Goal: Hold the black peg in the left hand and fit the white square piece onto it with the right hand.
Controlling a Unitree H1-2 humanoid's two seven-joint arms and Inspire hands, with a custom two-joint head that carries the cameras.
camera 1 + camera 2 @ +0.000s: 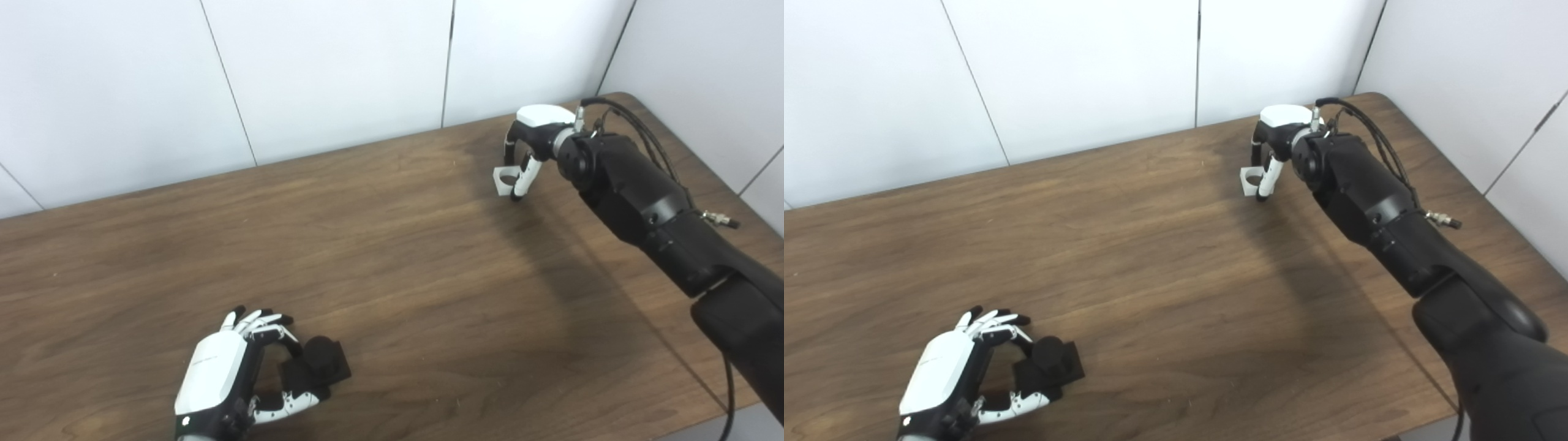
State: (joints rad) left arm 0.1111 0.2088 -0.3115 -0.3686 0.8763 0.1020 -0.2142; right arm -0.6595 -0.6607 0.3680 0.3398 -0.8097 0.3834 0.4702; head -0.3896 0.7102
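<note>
1. Separation is the governing relation: the white square piece (506,181) is held at the far right of the table (392,245), while the black peg (321,361) is held at the near left, so the two are well apart along a diagonal running across the tabletop.
2. The right hand (528,147) is seen with its fingers curled down around the white square piece, which is pinched at one edge and hangs just above the wood, its round hole facing roughly toward the camera.
3. The left hand (961,373) is seen closed around the black peg's square base, thumb below and fingers above; whether the base rests on the table or is lifted clear cannot be told.
4. The peg's stub is judged to point up and somewhat toward the right.
5. The coming move is therefore judged to be a long carry by the right hand, toward the near left, with the hole turned to line up with the peg's axis.
</note>
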